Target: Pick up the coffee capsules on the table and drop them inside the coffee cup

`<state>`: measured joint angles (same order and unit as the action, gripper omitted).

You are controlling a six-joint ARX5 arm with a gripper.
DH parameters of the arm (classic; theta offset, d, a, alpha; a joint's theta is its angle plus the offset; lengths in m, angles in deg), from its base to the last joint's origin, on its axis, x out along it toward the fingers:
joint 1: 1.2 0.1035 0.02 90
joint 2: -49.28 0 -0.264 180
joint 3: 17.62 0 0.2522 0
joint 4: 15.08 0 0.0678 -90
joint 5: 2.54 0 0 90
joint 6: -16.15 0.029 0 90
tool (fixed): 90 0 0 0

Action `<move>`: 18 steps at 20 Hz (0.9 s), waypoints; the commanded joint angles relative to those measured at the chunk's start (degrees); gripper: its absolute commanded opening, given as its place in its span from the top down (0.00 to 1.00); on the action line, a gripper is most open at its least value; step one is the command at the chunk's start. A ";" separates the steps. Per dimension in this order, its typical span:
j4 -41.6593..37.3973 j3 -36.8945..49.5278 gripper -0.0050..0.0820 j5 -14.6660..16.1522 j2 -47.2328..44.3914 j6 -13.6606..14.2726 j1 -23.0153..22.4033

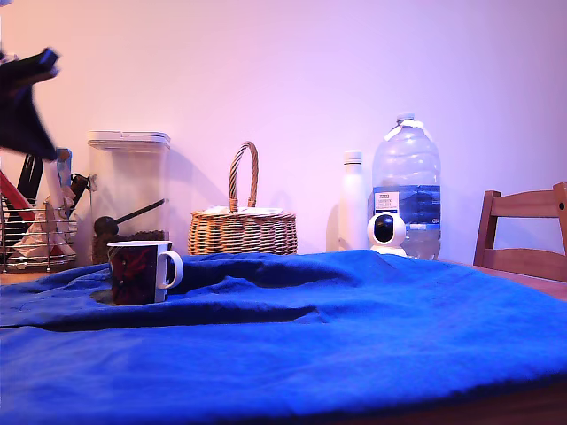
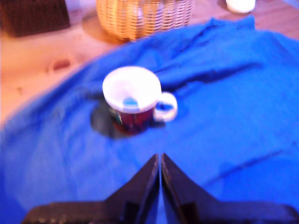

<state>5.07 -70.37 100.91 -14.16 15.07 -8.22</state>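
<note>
Where the exterior view takes in the scene, the table point(image 1: 540, 285) is draped in a wrinkled blue cloth point(image 1: 354, 328), with bare wood showing at the view's right edge. The coffee cup point(image 1: 140, 273) stands upright on the cloth toward the view's left, handle turned to the view's right. Far behind it stand a clear canister point(image 1: 129, 190), a wicker basket point(image 1: 242, 226), a white bottle point(image 1: 353, 199), a large water jug point(image 1: 407, 181) and a small white camera point(image 1: 387, 232) just in front of the jug. A wire rack point(image 1: 35, 235) sits at the far left, and a wooden chair point(image 1: 524, 232) at the far right. A dark part of the arm point(image 1: 22, 102) shows blurred at the upper left; the gripper's state cannot be read from this view.

From the wrist view, the gripper point(image 2: 160, 161) hangs above the cloth on the near side of the cup, its two dark jaws pressed together at the tips with nothing between them. The coffee cup point(image 2: 133, 100) stands apart from the gripper. The coffee capsule point(image 2: 130, 102) lies inside the cup, visible as a blue patch against the white interior. The wicker basket point(image 2: 142, 16) stands beyond the cup on bare wood. This view is blurred.
</note>
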 commanded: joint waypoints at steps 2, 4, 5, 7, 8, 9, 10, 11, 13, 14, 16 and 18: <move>-2.45 6.62 0.97 0.13 4.85 -2.03 -0.17; -3.04 10.60 0.97 0.46 9.03 -2.16 -0.52; -3.06 12.44 0.97 0.44 11.41 -2.43 -0.90; -3.28 15.67 0.97 0.42 16.17 -3.37 -1.57; -3.26 17.07 0.97 0.37 18.80 -4.04 -1.90; -3.39 18.45 0.97 0.09 21.38 -4.61 -2.10; -3.28 19.74 0.97 -0.66 24.06 -5.07 -2.16; -3.02 20.79 0.97 -1.40 26.49 -5.07 -2.14; -3.02 22.97 0.97 -2.78 31.12 -5.60 -2.14; -2.93 24.13 0.97 -3.37 33.27 -5.60 -2.14; -1.95 25.55 0.97 -3.91 37.55 -5.64 -2.14; -1.31 26.84 0.97 -4.35 41.16 -5.64 -2.14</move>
<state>4.11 -45.12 96.72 26.12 9.63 -10.21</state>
